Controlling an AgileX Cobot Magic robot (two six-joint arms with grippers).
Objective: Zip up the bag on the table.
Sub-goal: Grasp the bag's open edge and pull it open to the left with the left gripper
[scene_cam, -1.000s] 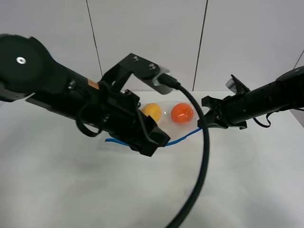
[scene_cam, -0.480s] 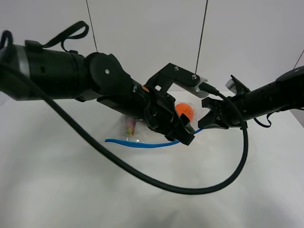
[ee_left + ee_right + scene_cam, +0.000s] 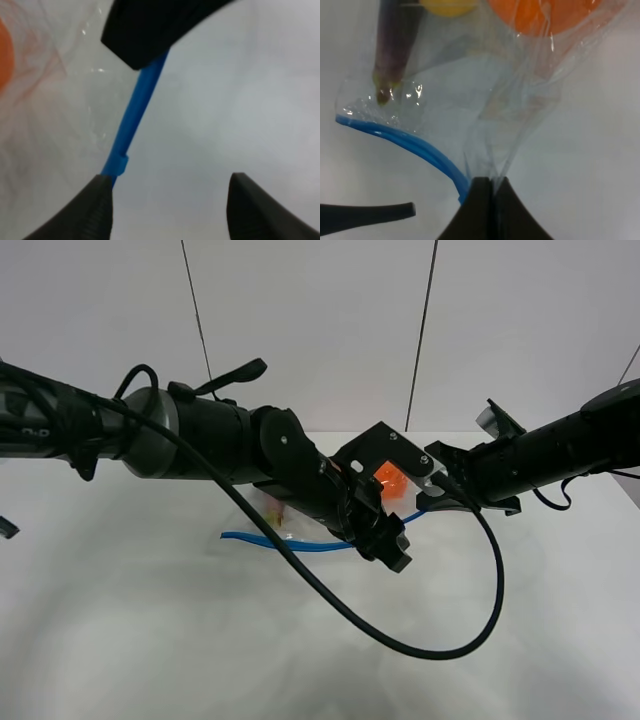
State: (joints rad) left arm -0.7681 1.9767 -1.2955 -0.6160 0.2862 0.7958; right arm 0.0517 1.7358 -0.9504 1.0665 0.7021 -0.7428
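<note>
Blue zipper strip (image 3: 131, 120) of the clear rectangular plastic zip bag (image 3: 455, 85) lay on the large plain white tabletop (image 3: 150, 640), its long axis running straight out from the left gripper (image 3: 170, 210) toward the right gripper (image 3: 490, 197). Left gripper's jaws stood spread and held nothing; the strip met the inner edge of one fingertip (image 3: 100, 205), off to that side and not centred in the gap. Right gripper's jaws were pressed together, pinching the bag's clear film at the strip's far end. Round orange (image 3: 545, 12), purple eggplant (image 3: 395, 40) and yellow pear (image 3: 447, 5) sat inside, beyond that pinch. Judgement: the left gripper needed a sideways shift onto the strip before closing.
</note>
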